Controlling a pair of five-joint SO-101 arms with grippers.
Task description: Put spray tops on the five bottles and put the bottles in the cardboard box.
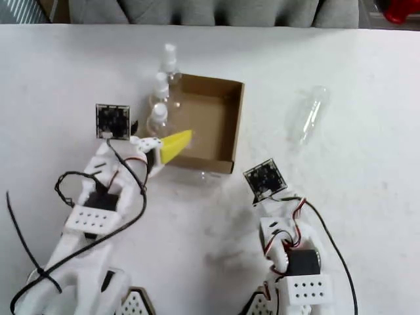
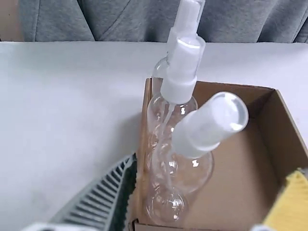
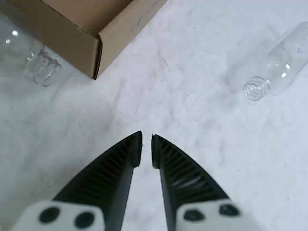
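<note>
Cardboard box (image 1: pixel 209 115) sits mid-table with three spray-topped bottles (image 2: pixel 180 72) in a row along its left wall. They are probably packed to one side to leave floor for the two not yet done. I cannot tell whether the farthest one stands inside the wall. Left gripper (image 2: pixel 214 173) hangs over the box's near left corner, jaws wide and holding nothing. Its grey finger (image 2: pixel 103 202) is outside the wall and its yellow finger (image 2: pixel 293 202) is over the box floor. The nearest capped bottle (image 2: pixel 192 159), its top tilted, stands between them and seems to touch neither. Two uncapped bottles lie on the table (image 1: pixel 367 197): one (image 3: pixel 41 67) just beside the box's near corner, the other (image 3: pixel 279 62) well apart to the right. Right gripper (image 3: pixel 147 149) hovers over bare table, its tips nearly together and empty. Both loose bottles lie ahead of it, one to each side, so it would need to open before taking either.
</note>
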